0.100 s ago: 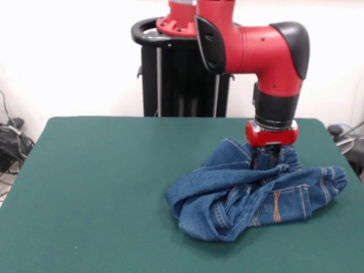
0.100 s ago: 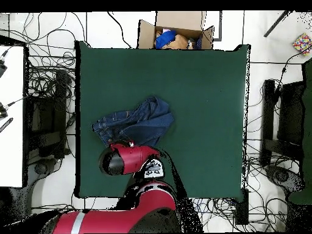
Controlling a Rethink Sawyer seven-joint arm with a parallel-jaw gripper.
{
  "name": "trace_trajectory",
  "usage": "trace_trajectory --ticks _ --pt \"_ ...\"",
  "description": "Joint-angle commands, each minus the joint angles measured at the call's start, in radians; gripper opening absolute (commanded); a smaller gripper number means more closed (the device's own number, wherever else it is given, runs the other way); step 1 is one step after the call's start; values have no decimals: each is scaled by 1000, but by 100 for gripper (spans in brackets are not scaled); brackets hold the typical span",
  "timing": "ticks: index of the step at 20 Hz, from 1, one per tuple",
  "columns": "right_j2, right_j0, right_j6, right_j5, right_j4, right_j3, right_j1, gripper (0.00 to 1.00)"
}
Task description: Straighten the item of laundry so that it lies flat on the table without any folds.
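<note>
The item of laundry [image 1: 250, 193], a small pair of blue jeans with orange stitching, lies crumpled and folded over itself on the right part of the green table [image 1: 102, 182]. One end of the waistband sticks out to the right, and the gathered waistband shows behind the arm. My gripper [image 1: 266, 161] comes straight down into the bunched denim near the waistband, its tips sunk in the cloth. In the overhead view the jeans [image 2: 137, 120] sit left of the centre of the table [image 2: 201, 91], and the arm's wrist [image 2: 119, 159] covers the gripper.
An open cardboard box [image 2: 177, 30] holding small items stands beyond the table edge opposite the robot. Cables lie on the floor around the table. The black pedestal [image 1: 176, 74] rises behind the table.
</note>
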Motion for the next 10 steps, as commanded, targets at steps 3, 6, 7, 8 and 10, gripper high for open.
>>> trace_trajectory --ticks 3,6,7,8,10 --pt "20 4 148 19 25 -58 9 0" --pt "11 7 160 21 31 -40 -8 0" --pt "9 8 163 22 32 -33 -14 0" --pt "5 10 165 22 33 -33 -16 0" --pt "7 11 164 33 37 -39 -20 0"
